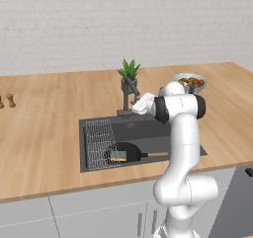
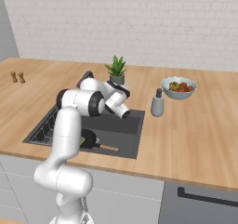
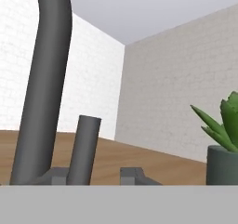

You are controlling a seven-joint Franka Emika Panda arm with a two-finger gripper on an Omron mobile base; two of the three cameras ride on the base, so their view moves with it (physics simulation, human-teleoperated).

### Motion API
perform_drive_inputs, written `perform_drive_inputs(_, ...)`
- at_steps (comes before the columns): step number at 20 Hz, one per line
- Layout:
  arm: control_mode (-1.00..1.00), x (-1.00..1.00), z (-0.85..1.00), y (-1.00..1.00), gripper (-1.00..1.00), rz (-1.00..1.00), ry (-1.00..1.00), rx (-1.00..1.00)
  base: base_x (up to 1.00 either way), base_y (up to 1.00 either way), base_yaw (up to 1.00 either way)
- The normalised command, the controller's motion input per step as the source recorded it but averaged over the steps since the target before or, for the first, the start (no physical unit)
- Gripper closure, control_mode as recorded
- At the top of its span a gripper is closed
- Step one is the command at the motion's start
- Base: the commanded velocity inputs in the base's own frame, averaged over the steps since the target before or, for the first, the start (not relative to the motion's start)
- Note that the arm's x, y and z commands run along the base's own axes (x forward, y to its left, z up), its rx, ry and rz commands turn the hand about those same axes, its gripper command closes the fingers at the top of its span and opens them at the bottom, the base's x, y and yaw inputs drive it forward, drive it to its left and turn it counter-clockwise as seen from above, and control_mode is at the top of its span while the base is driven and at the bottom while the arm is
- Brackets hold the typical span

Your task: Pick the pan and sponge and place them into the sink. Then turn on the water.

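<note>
Inside sink (image 1: 94,126): one pan (image 1: 129,152), one sponge (image 1: 117,156); gripper (image 1: 139,105) jaws' state seemingly indiscernible

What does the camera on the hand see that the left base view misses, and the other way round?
Hand view: a close look up the faucet and its curved spout, a short upright stub beside it, and the room corner where two walls meet.

Left base view: the sink from above, with the pan, the sponge at the pan's edge, the wire rack, and a fruit bowl on the far side.

Both: the faucet, the potted plant and the wooden counter.
</note>
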Motion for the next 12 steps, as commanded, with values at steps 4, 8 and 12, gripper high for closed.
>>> perform_drive_inputs(4,-1.0,0.0,-0.26,-0.89,1.0,0.0,-0.02,-0.01,0.0,0.0,0.0)
perform_drive_inputs(8,-1.0,0.06,-0.22,-0.93,1.0,0.0,0.0,-0.06,0.0,0.0,0.0)
perform_drive_inputs(12,-1.0,0.16,-0.21,-0.94,1.0,0.0,0.0,-0.1,0.0,0.0,0.0)
